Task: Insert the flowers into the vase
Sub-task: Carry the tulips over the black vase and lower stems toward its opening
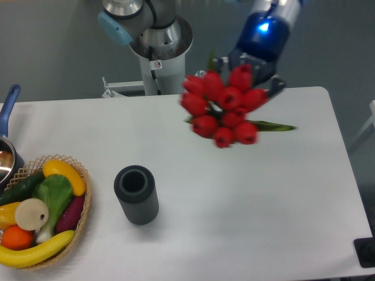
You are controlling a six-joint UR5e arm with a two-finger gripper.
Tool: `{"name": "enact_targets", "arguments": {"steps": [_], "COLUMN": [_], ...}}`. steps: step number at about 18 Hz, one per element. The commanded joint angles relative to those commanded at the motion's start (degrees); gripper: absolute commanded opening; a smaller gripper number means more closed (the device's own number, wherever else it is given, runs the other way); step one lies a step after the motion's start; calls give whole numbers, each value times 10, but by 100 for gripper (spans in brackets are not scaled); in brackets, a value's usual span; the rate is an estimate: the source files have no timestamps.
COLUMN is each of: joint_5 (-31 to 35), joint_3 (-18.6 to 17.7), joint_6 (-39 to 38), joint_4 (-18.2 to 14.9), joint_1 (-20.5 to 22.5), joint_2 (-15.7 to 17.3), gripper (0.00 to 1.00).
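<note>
The flowers (222, 108), a bunch of red tulip buds with green leaves, hang in the air above the back middle of the table, slightly blurred. My gripper (249, 67) is behind and above the bunch, shut on its stems, which the buds mostly hide. The vase (136, 194), a dark grey ribbed cylinder with a thick round rim, stands upright on the table well to the lower left of the bunch, its mouth open and nothing in it.
A wicker basket (82, 216) of plastic fruit and vegetables sits at the left front. A pot with a blue handle (8, 105) is at the left edge. The arm's base column (158, 64) stands behind the table. A dark object (364, 253) is at the lower right.
</note>
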Motion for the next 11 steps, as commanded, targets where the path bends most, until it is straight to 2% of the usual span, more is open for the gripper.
{"name": "enact_targets", "arguments": {"steps": [3, 7, 11], "joint_5": [-19, -44, -46], "joint_3": [-10, -12, 24], "joint_6": [0, 3, 14], "joint_4": [-1, 0, 10], "joint_1": [-36, -46, -67], "joint_2": [-10, -44, -86], "gripper": [18, 18, 18]}}
